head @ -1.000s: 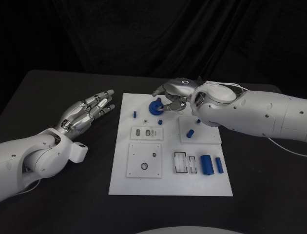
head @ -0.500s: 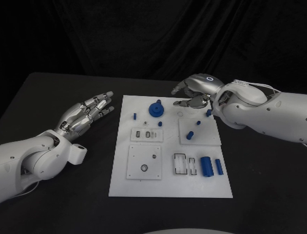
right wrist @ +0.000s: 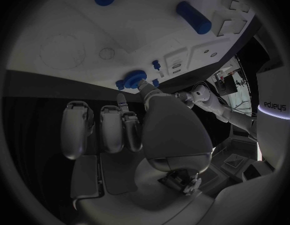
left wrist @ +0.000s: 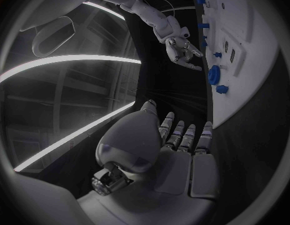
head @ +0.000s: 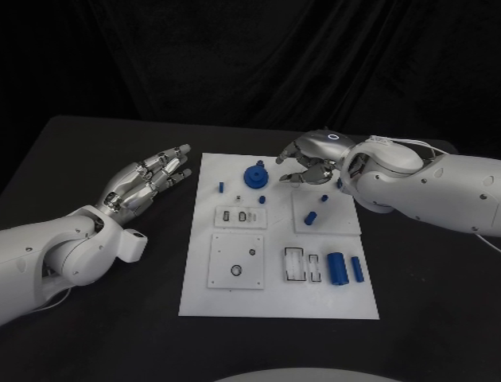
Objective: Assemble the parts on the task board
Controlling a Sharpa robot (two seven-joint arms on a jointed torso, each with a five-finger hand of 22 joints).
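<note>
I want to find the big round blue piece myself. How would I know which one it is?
Look at the white task board in the middle of the black table. Go to its far end, near the right hand. The big round blue piece stands there, wide and disc-shaped, while the blue pieces around it are thin little pegs.

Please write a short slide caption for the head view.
Right hand hovers empty over the task board near the blue gear; left hand open beside it.

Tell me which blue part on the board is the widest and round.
The blue disc-shaped part near the task board's far edge; the other blue parts are slim pegs or cylinders.
</note>
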